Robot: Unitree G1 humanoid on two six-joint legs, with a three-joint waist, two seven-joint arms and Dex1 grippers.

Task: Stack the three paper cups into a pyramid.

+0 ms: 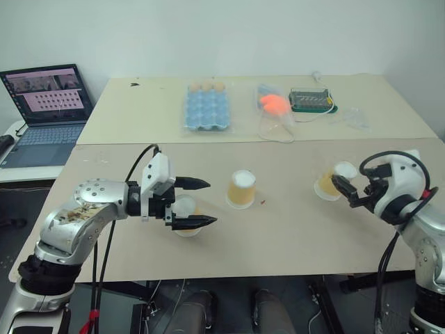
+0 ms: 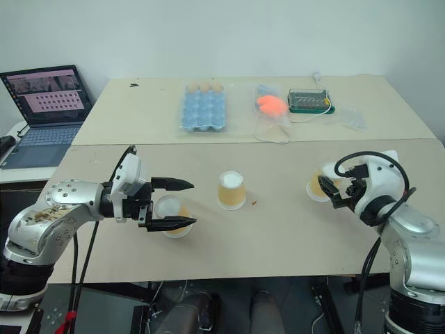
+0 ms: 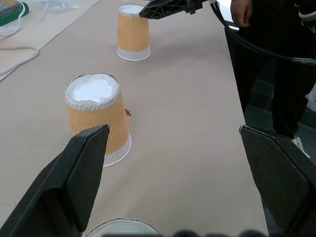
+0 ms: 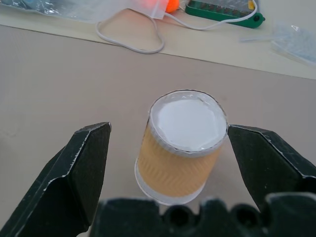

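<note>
Three tan-orange paper cups stand upside down, white bases up, in a row across the near table. The left cup [image 1: 186, 214] sits below the wide-open fingers of my left gripper [image 1: 211, 202], close to its palm; its base [image 3: 121, 228] shows between them. The middle cup [image 1: 241, 189] stands free ahead of that gripper. My right gripper [image 1: 345, 191] is open, and the right cup [image 4: 180, 148] stands just past its fingertips, apart from both fingers [image 4: 89, 163]. No cup rests on another.
On the far table lie a blue egg tray [image 1: 206, 108], a plastic bag with an orange thing [image 1: 273, 104], a green tray [image 1: 311, 101] and a white cable. A laptop [image 1: 45, 104] stands at the left. A person in dark trousers [image 3: 266, 64] stands by the table's near edge.
</note>
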